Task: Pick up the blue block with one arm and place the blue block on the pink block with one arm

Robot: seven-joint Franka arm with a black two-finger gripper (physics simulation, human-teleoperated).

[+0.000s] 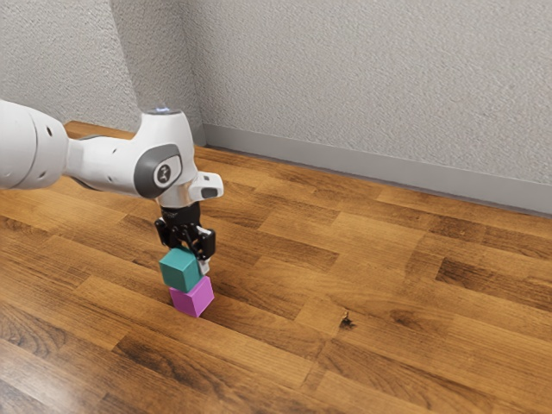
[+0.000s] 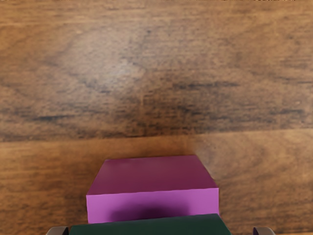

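As the exterior view has it: the arm point(image 1: 112, 164) reaches in from the exterior view's left, hand pointing down.
Blue block point(image 1: 180, 269): a teal-blue cube, resting on the pink block point(image 1: 193, 297), set a little toward the exterior view's left of it.
Pink block: a magenta cube on the wooden worktop point(image 1: 388, 285).
Jaws: down at the blue block's top; I cannot tell whether they grip it.
Wrist view, blue block point(image 2: 149, 225): dark green in shade, just under the hand.
Wrist view, pink block point(image 2: 151, 191): directly beneath, its top partly shadowed, on the worktop point(image 2: 156, 73).
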